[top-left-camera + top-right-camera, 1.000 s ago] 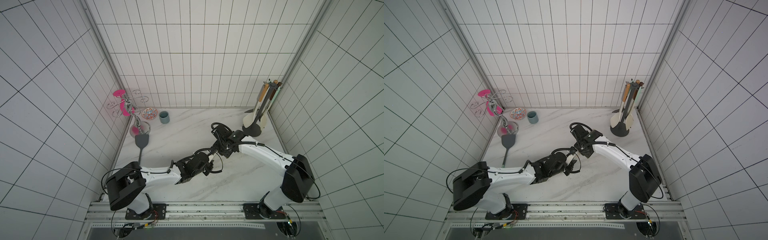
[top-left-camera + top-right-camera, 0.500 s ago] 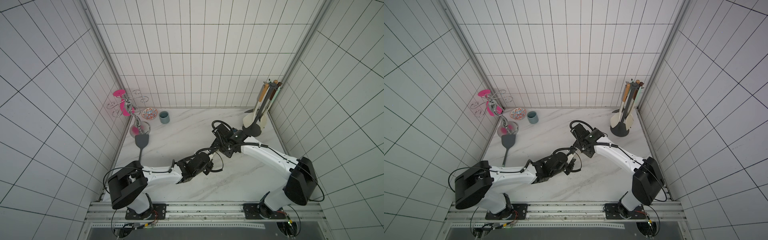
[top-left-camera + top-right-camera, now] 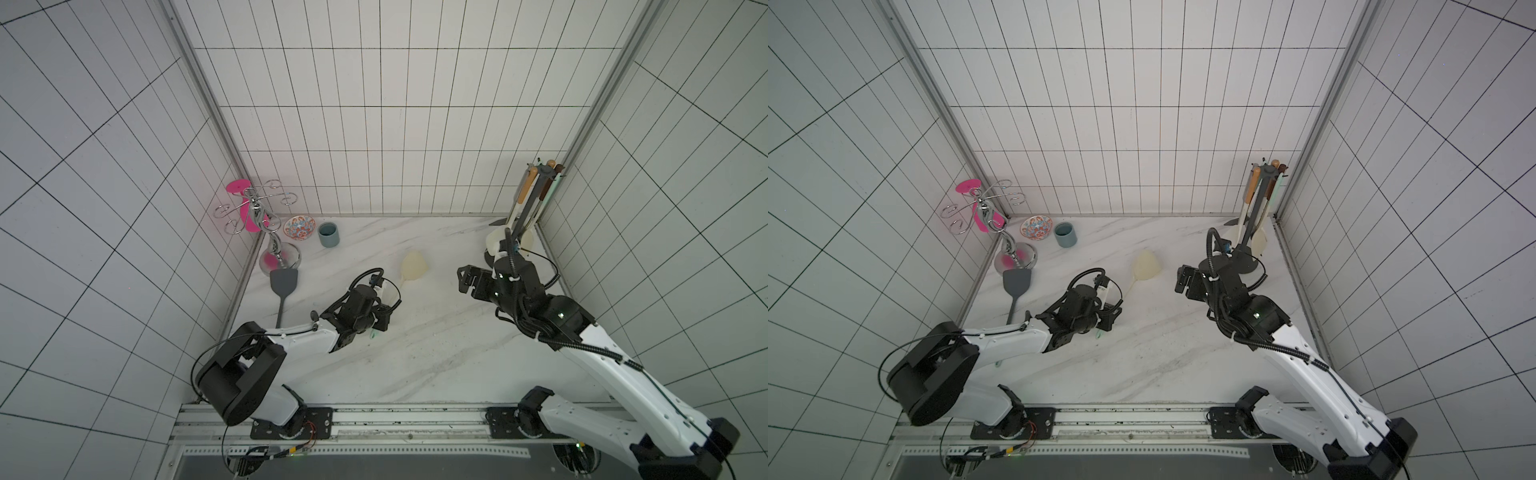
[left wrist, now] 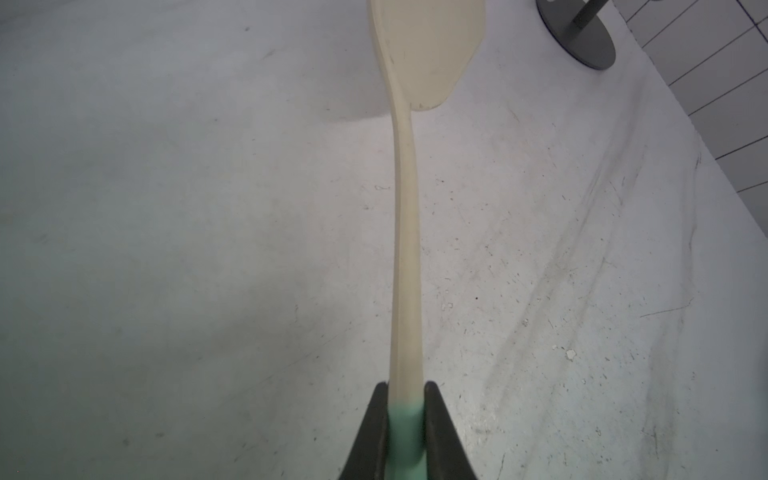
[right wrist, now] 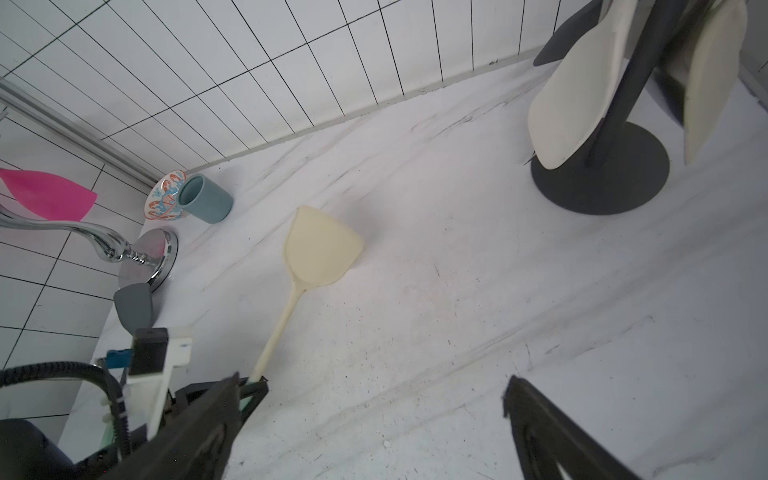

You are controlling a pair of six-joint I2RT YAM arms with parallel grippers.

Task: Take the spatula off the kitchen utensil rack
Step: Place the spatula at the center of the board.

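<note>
The cream spatula [image 3: 413, 268] [image 3: 1145, 266] [image 5: 320, 249] lies low over the marble counter, head toward the back wall. My left gripper [image 3: 383, 312] [image 3: 1109, 311] [image 4: 406, 399] is shut on its handle, where the cream turns green. To the right my right gripper [image 3: 467, 280] [image 3: 1185, 280] [image 5: 372, 386] is open, holds nothing and is apart from the spatula. The kitchen utensil rack [image 3: 530, 208] [image 3: 1258, 216] [image 5: 602, 183] stands in the back right corner, a dark pole on a round base with pale utensils hanging from it.
A chrome stand [image 3: 266, 224] with curled arms and a pink piece stands in the back left corner. A dark grey turner [image 3: 284, 286] lies in front of its base. A patterned bowl [image 3: 299, 227] and a blue-grey cup [image 3: 328, 235] sit by the back wall.
My right gripper has opened and drawn back to the right, away from the left gripper. The spatula's head now shows on the counter. The left gripper stays shut on the handle.
</note>
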